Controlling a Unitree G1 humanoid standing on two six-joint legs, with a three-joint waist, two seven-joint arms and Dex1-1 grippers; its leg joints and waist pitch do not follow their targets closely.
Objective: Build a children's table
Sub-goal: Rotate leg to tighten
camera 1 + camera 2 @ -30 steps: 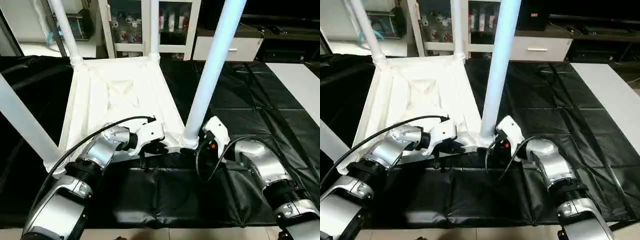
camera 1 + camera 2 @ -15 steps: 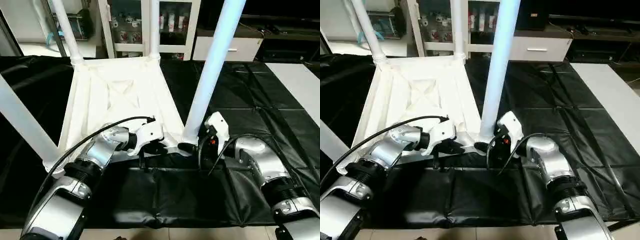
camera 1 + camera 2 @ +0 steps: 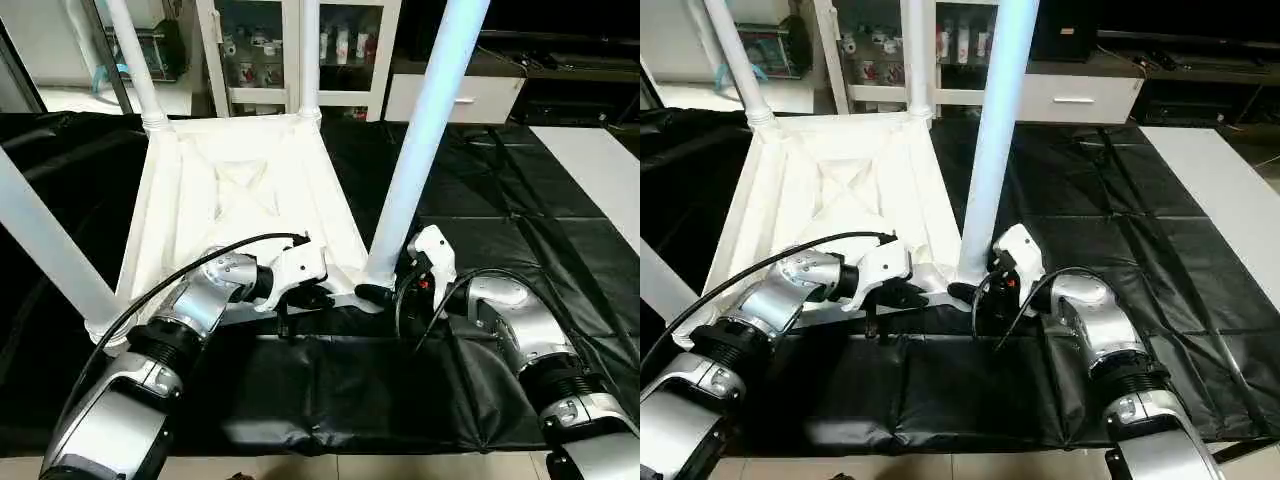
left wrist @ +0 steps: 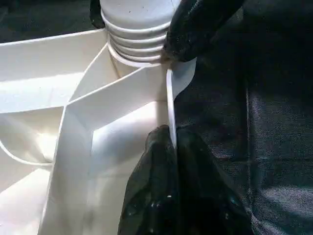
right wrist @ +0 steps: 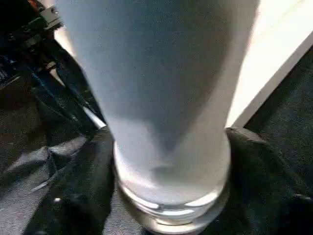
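Top: your table top (image 3: 240, 190) lies ribs-up on the black surface (image 3: 480, 200), legs standing in the sockets.
Left fingers (image 4: 161, 161): clamped on the top's rim, steadying it.
Right fingers (image 5: 83, 191): straddling the near leg (image 3: 425, 130) at its socket; contact not clear.

You're looking past a black cover (image 3: 520, 230) with creased, taped seams that spreads across the work surface. Behind it stands a white glass-door cabinet (image 3: 340, 45) holding what may be small bottles, a white drawer unit (image 3: 455, 95) beside it, and a bare white strip of the work surface shows at the right.
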